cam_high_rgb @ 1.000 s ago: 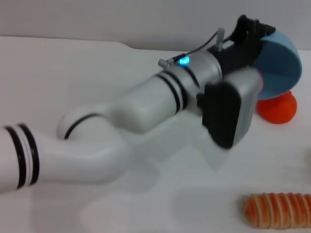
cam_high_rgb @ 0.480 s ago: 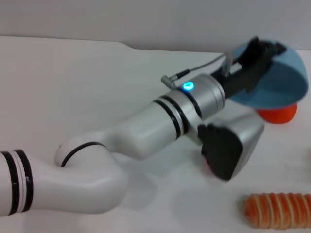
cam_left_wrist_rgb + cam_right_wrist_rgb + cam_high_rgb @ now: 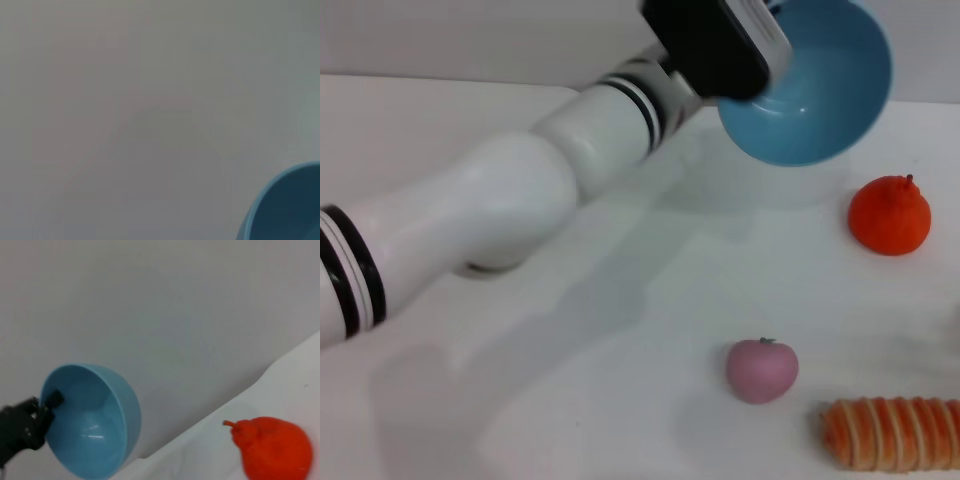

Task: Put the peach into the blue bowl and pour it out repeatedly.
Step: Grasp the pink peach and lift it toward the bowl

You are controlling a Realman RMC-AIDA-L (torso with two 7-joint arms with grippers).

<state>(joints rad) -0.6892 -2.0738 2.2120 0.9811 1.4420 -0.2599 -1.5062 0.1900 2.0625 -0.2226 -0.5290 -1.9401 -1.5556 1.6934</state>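
Note:
My left arm holds the blue bowl (image 3: 815,90) up in the air at the back of the table, tipped on its side so that its empty inside faces forward. The left gripper (image 3: 44,409) is shut on the bowl's rim, one black finger inside and the rest outside; in the head view the wrist housing (image 3: 715,40) hides it. A corner of the bowl (image 3: 287,207) shows in the left wrist view. The pink peach (image 3: 761,370) lies on the white table, in front of and below the bowl. My right gripper is out of view.
An orange-red stemmed fruit (image 3: 889,215) sits on the table right of the bowl, also seen as the orange-red fruit (image 3: 272,447) in the right wrist view. A striped orange roll (image 3: 890,433) lies at the front right edge, close to the peach.
The left arm has swung sideways, carrying the bowl away from the orange-red fruit and tipping it over. The peach, unseen before, now lies on the table.

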